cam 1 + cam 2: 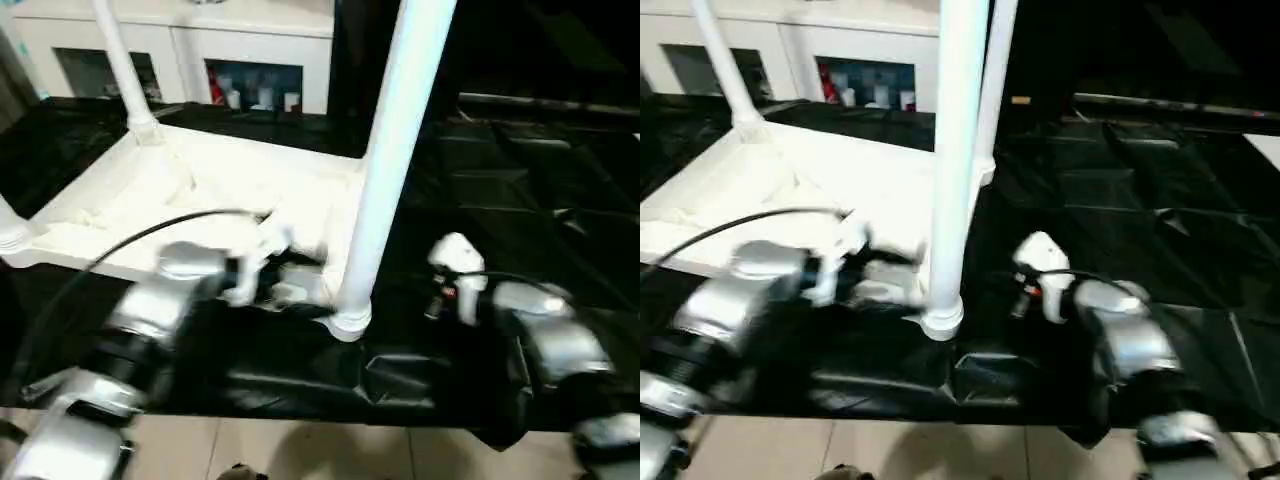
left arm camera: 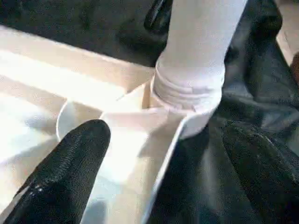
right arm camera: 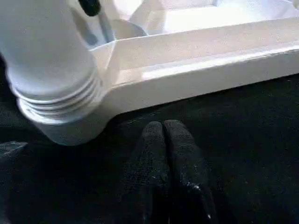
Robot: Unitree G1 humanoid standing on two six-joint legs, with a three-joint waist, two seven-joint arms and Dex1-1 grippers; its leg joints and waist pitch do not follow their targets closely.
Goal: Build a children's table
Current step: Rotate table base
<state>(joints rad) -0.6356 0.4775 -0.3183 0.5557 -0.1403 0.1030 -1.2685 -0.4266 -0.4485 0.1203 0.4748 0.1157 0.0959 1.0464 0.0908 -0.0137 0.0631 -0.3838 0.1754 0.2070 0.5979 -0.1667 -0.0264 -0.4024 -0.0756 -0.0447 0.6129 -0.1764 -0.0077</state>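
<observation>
Both silver forearms reached forward from the lower edge of the head view, the left forearm (image 1: 150, 320) angled inward and the right forearm (image 1: 545, 345) angled inward too. The left hand (image 2: 159, 182) had its 2 black fingers (image 2: 70, 172) spread wide apart, 1 on each side of the frame. The right hand (image 3: 163, 140) had its 2 fingers (image 3: 180, 154) pressed together, tips touching, nothing between them. The 2 hands were well apart from each other.

No text, label or number can be read on anything here.
</observation>
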